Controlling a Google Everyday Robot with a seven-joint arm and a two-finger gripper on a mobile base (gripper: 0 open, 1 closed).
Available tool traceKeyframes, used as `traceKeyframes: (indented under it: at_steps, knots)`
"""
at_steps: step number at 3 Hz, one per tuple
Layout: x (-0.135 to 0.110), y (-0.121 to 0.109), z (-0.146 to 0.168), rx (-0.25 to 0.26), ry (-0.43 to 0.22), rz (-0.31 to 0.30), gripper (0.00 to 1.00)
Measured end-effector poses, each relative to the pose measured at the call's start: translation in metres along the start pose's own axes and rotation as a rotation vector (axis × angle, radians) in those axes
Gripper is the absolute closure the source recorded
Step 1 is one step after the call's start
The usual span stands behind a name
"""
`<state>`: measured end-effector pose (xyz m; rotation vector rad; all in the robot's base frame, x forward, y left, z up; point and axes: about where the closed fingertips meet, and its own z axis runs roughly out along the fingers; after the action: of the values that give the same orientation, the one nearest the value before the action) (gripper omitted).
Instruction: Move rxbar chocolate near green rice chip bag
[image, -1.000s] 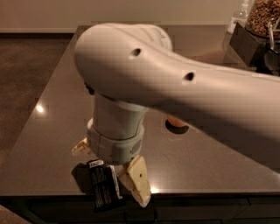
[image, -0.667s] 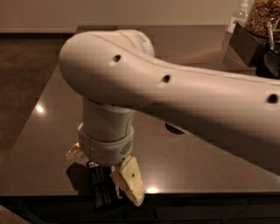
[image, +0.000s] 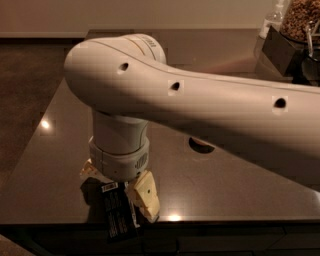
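My gripper (image: 120, 192) hangs from the big white arm over the table's near left part, close to the front edge. It is still wide open and starting to close around the rxbar chocolate (image: 118, 214), a black flat bar with a white label patch at its upper end. The bar lies on the table between the cream fingers (image: 145, 196), and its lower end shows in front of the table's front edge. The green rice chip bag is out of view, either hidden by the arm or outside the frame.
The dark glossy table (image: 50, 165) has its front edge just below the gripper. An orange ball (image: 202, 145) peeks out under the arm at mid-table. Dispensers with brown contents (image: 297, 30) stand at the back right. The white arm (image: 200, 105) covers much of the table.
The arm has swung a little to the left and now fills more of the view. The gripper has shifted slightly left.
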<state>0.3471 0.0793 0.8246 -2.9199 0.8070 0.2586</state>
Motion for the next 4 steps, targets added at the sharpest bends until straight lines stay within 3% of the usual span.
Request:
traceKeyframes:
  at_steps: [1,2,3,4]
  knots:
    - [0.004,0.003,-0.001,-0.009,0.002,-0.007,0.35]
    - [0.005,0.006,-0.006,-0.012,-0.003,-0.012,0.67]
    - [0.004,0.006,-0.01,-0.012,-0.003,-0.012,0.89]
    - [0.016,0.007,-0.025,0.01,-0.021,0.047,1.0]
